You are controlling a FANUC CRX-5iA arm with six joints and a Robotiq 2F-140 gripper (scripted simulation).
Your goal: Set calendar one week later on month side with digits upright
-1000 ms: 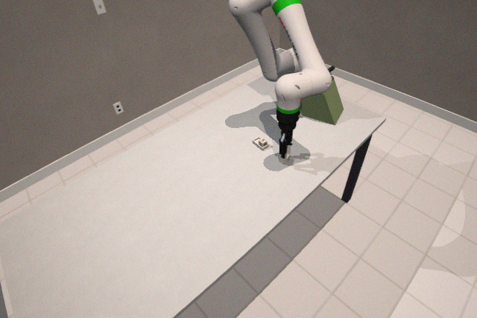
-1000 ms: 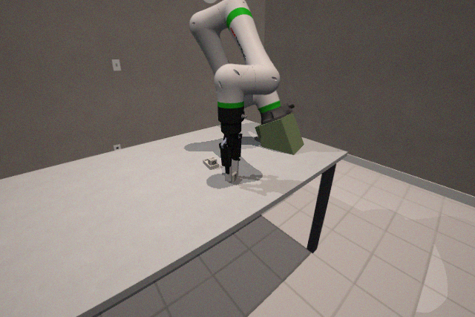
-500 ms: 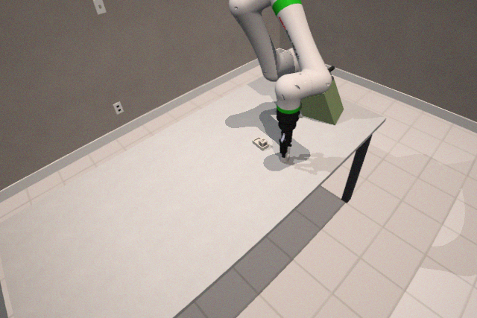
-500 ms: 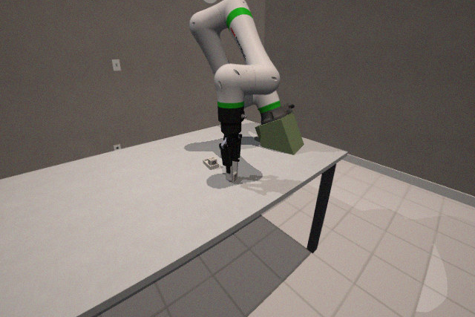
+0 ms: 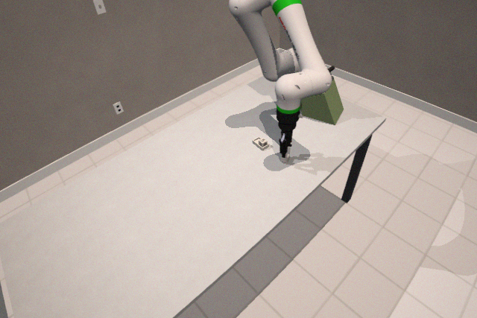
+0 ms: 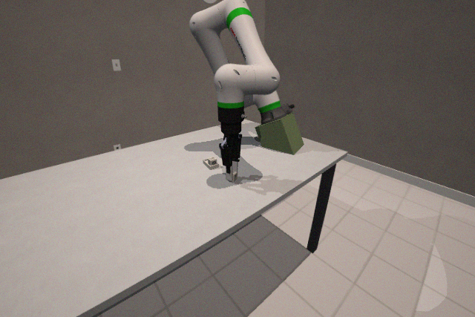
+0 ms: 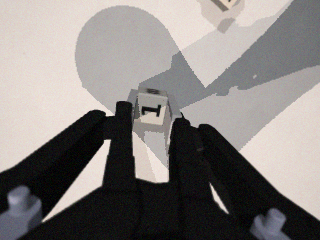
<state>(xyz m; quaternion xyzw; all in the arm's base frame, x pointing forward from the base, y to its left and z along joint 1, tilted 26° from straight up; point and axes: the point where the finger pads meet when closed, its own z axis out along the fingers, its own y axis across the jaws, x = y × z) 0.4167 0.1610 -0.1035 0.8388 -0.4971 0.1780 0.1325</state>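
Pale tabletop [image 5: 153, 206] [image 6: 126, 221]: one gripper [image 5: 284, 154] [image 6: 231, 169] [image 7: 150, 103], pinching a digit cube [image 6: 234, 176] [image 7: 151, 111] beside the tray [image 5: 256, 144] [image 6: 207, 164]; apparent step, gripping for re-orientation; next, a straight lift, cube held level.

cubes [image 5: 262, 142] [image 7: 151, 111]: 2 | tray [image 5: 256, 144] [image 6: 208, 164]: 1 | arm [image 5: 304, 33] [image 6: 249, 37]: 1 | table [image 5: 153, 199] [image 6: 115, 221]: 1

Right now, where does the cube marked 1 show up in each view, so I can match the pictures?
Top: the cube marked 1 is right of centre, slightly below mid-height, at the tool's tip.
Exterior: near the middle across, below mid-height.
Wrist: near the centre, between the fingers, its 1 lying sideways.
Shared landmark: the rounded shadow on the table.
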